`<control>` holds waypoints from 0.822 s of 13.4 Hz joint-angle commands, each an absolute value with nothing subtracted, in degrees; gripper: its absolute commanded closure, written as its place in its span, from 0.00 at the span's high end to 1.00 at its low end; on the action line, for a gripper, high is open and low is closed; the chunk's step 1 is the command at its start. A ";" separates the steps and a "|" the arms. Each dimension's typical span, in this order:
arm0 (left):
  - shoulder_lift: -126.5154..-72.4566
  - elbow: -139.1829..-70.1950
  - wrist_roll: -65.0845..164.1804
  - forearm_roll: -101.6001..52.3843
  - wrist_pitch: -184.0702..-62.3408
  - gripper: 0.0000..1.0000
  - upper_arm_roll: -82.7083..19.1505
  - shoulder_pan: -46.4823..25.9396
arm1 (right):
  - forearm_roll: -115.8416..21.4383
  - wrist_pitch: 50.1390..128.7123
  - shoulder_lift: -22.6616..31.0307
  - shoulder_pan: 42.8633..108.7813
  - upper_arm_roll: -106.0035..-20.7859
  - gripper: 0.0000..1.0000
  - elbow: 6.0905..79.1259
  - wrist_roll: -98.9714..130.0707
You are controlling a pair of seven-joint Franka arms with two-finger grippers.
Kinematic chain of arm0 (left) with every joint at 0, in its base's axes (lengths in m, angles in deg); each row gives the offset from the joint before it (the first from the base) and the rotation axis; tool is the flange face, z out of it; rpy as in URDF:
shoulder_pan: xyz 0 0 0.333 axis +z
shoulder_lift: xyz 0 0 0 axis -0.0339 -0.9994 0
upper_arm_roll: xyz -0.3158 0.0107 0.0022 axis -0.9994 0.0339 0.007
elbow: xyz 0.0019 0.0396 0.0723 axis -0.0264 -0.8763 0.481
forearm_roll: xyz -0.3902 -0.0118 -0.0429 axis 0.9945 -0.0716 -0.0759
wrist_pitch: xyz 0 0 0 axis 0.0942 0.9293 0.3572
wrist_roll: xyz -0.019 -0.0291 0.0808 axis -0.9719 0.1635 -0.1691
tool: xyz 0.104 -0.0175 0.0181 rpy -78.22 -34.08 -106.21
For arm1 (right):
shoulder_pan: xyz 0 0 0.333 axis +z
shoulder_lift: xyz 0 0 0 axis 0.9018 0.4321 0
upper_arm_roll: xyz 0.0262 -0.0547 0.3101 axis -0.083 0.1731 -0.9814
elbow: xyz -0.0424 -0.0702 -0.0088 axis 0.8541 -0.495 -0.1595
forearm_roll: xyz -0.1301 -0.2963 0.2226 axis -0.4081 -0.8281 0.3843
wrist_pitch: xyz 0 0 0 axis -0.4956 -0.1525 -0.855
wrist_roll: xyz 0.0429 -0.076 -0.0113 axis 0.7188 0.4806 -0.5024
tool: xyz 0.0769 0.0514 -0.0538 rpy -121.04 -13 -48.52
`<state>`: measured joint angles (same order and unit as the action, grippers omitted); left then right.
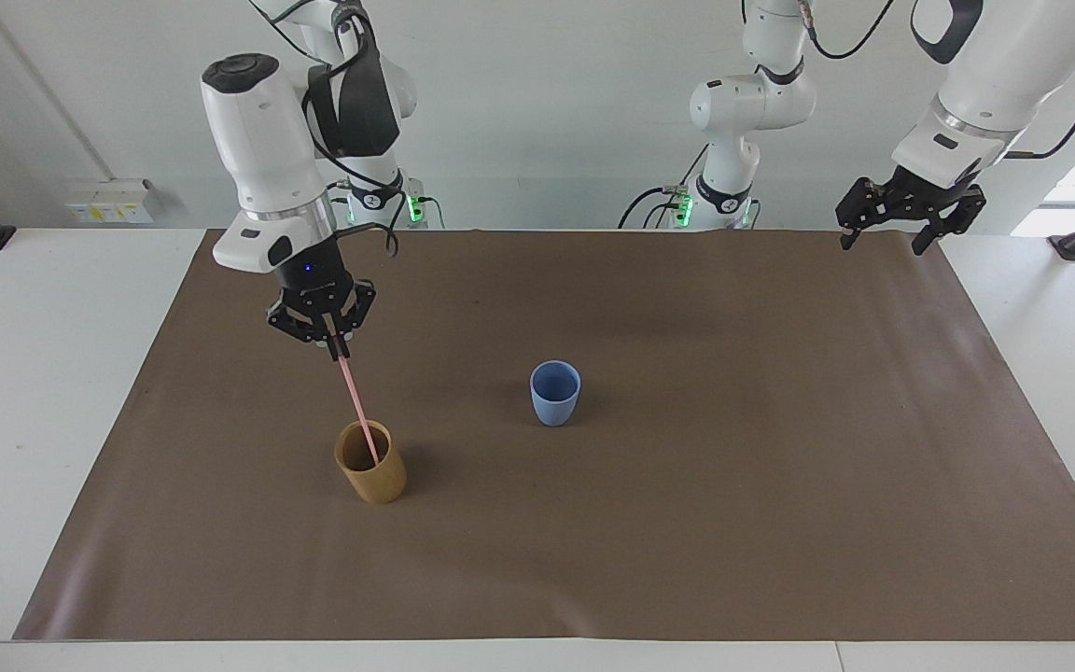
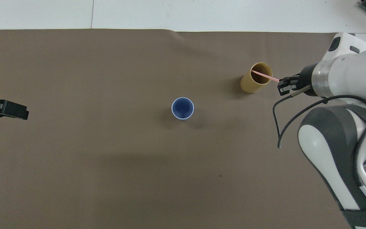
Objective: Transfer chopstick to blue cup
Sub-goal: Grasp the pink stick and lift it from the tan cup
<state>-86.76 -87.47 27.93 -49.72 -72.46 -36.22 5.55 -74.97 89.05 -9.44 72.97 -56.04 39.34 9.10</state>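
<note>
The left tool (image 1: 901, 213) hangs spread wide over the edge of the brown mat (image 1: 687, 523) at the left arm's end of the surface (image 1: 34, 373). It waits there, out of the way, so the right arm has room to work.

The right tool (image 1: 331, 347) is up in the air near the right arm's end. It is pinching the top of the pink stick (image 1: 356, 411) tight. It holds the stick by its top end, likely so the stick can hang down and slide out of one cup and into another.

A little farther out sits the blue cup (image 1: 555, 393), near the middle of the mat. It stands up straight and nothing is in it. This is where the stick should go.

Closer to the right tool, toward the right arm's end, is the tan holder (image 1: 370, 463). The bottom of the stick is in it, and the stick leans up to the tool. The holder stands upright. The stick must come up clear of the rim before it can go over to the cup.
</note>
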 commanded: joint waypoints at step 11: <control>-84.24 -86.46 27.69 -46.14 -69.90 1.00 -36.66 6.69 | -74.01 75.63 -7.03 80.20 -57.95 0.00 27.27 44.07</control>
